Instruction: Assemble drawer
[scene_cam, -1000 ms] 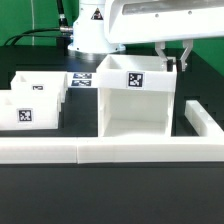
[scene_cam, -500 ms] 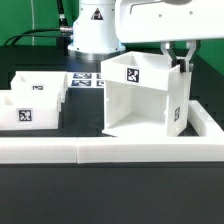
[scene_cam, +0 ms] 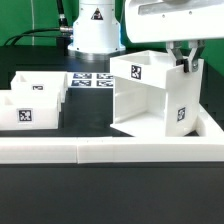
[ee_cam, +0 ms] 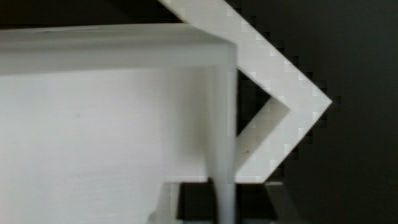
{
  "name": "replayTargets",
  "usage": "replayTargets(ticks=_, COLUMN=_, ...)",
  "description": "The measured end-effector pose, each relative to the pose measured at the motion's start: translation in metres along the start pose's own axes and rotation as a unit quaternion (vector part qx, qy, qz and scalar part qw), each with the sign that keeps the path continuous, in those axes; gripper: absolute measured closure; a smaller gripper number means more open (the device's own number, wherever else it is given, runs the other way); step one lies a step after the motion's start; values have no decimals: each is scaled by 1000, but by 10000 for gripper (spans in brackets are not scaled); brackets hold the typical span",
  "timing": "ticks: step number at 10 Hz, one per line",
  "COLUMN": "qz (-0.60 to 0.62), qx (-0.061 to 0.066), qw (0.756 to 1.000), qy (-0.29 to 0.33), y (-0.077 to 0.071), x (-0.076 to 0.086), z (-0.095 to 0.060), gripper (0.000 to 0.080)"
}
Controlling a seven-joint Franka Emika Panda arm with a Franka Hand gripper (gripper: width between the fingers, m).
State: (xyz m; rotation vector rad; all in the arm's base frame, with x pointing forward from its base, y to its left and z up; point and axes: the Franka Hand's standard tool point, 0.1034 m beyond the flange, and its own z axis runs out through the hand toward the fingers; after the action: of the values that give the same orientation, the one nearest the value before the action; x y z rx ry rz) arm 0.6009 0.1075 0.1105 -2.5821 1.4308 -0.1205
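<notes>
The drawer's large white housing (scene_cam: 150, 95) stands at the exterior view's right, turned so that an open face and a tagged side wall show. My gripper (scene_cam: 186, 62) is shut on the top edge of its far right wall. In the wrist view the thin wall (ee_cam: 228, 120) runs down between my dark fingers (ee_cam: 196, 205), with the gripper (ee_cam: 228, 208) closed on it. Two small white trays (scene_cam: 42, 88) (scene_cam: 25, 110) with square tags sit at the exterior view's left, apart from the housing.
The long low white L-shaped border bar (scene_cam: 100, 151) runs along the front and up the exterior view's right side (scene_cam: 214, 126), close to the housing. The marker board (scene_cam: 92, 80) lies behind, by the robot's base (scene_cam: 92, 30).
The housing has slid toward the exterior view's right and turned, so its tagged side wall now faces the camera. My gripper moved with it, still holding the wall.
</notes>
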Motion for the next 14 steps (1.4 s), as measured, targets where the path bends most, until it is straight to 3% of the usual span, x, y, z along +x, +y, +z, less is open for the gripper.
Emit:
replayTargets(ticks=3, qz=218, qx=-3, qw=976, qy=-9, y=10, x=1, z=-1, gripper=758)
replayTargets(ticks=5, qz=278, qx=3, qw=960, qy=-16, y=9, x=1, z=-1, gripper=758)
replayTargets(ticks=7, qz=274, qx=3, qw=961, qy=-17, y=7, x=3, z=0, gripper=758)
replayTargets(ticks=13, qz=277, qx=17, qw=961, qy=-18, y=-39, x=34, z=8, gripper=758)
replayTargets(ticks=14, qz=276, qx=16, qw=961, qy=-19, y=-40, x=35, z=8, gripper=758)
